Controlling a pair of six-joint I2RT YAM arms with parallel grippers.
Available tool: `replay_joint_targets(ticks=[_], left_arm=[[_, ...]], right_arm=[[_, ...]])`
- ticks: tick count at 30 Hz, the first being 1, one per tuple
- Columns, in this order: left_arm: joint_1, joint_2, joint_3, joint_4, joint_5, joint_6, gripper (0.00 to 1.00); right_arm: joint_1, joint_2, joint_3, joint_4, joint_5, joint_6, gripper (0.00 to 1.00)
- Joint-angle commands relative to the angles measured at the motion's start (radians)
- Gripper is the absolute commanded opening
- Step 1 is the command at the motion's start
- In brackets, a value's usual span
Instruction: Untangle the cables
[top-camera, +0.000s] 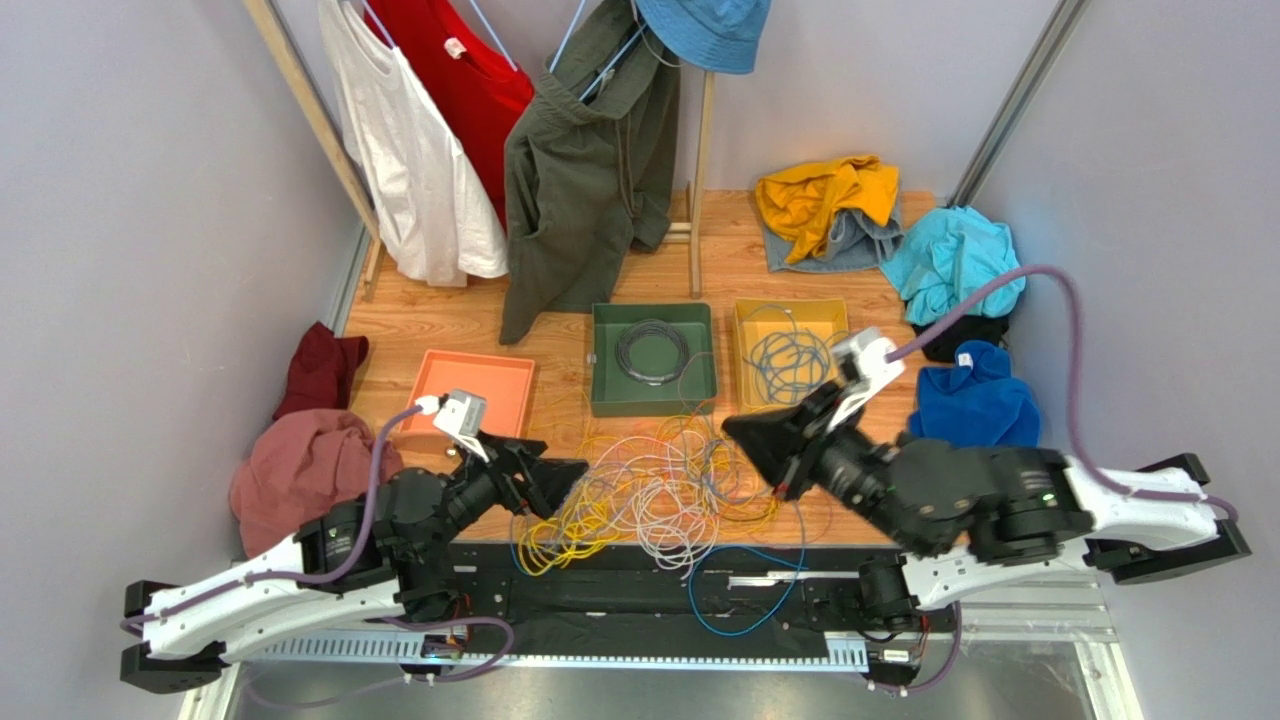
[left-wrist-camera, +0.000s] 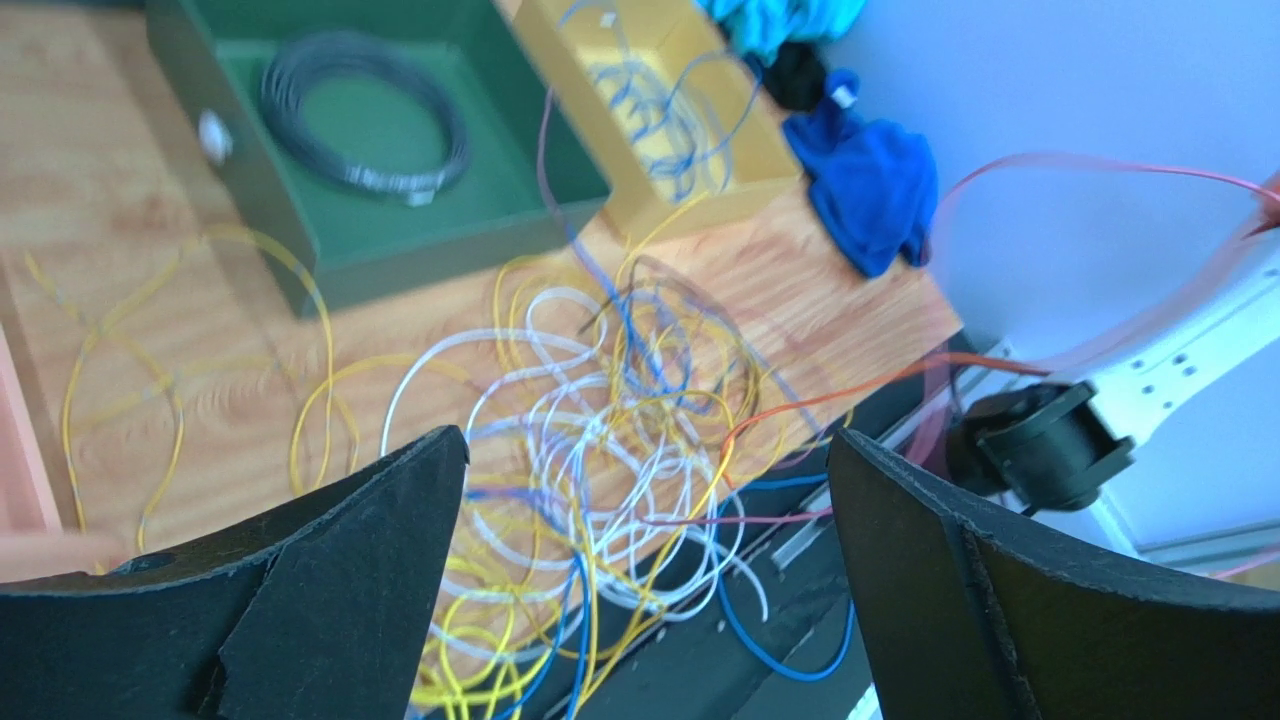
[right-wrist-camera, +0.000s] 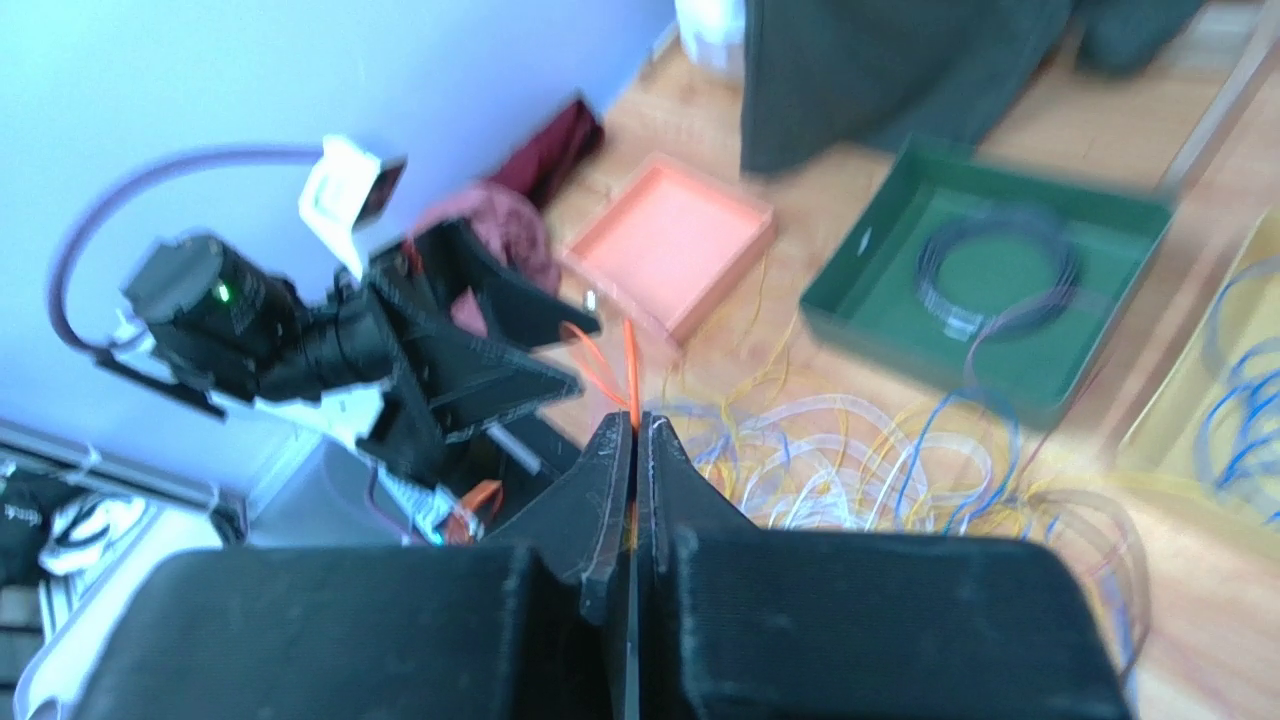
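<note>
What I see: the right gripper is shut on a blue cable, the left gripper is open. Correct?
Not blue: the right wrist view shows the right gripper shut on an orange cable. The left gripper is open.

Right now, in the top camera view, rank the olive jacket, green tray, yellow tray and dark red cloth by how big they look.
1. Olive jacket, clearly largest.
2. Green tray and yellow tray: they look alike, and the right gripper hides part of the yellow one, so no ranking.
3. Dark red cloth, smallest.
</note>
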Motion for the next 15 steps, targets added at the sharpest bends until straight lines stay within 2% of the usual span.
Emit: replay_joint_targets(ticks=[1,4,7,8,11,15], left_arm=[[-0.003,0.001,0.075,0.109,-0.001,0.144,0.99],[-0.005,0.029,0.076,0.213,0.037,0.199,0.99],[-0.003,0.069,0.028,0.387,0.128,0.276,0.99],[-0.005,0.08,0.013,0.501,0.152,0.303,0.99],[-0.003,0.139,-0.036,0.668,0.223,0.328,0.99],[-0.003,0.195,-0.052,0.787,0.281,0.343,0.99]], right_arm=[[0.003,0.039,0.148,-0.062,0.066,-0.237,0.0],[0.004,0.056,0.23,-0.01,0.038,-0.291,0.0],[0.004,0.074,0.277,0.03,-0.006,-0.314,0.0],[0.003,0.08,0.286,0.041,-0.022,-0.313,0.0],[0.004,0.111,0.32,0.053,-0.052,-0.305,0.0],[0.004,0.126,0.38,0.082,-0.13,-0.307,0.0]])
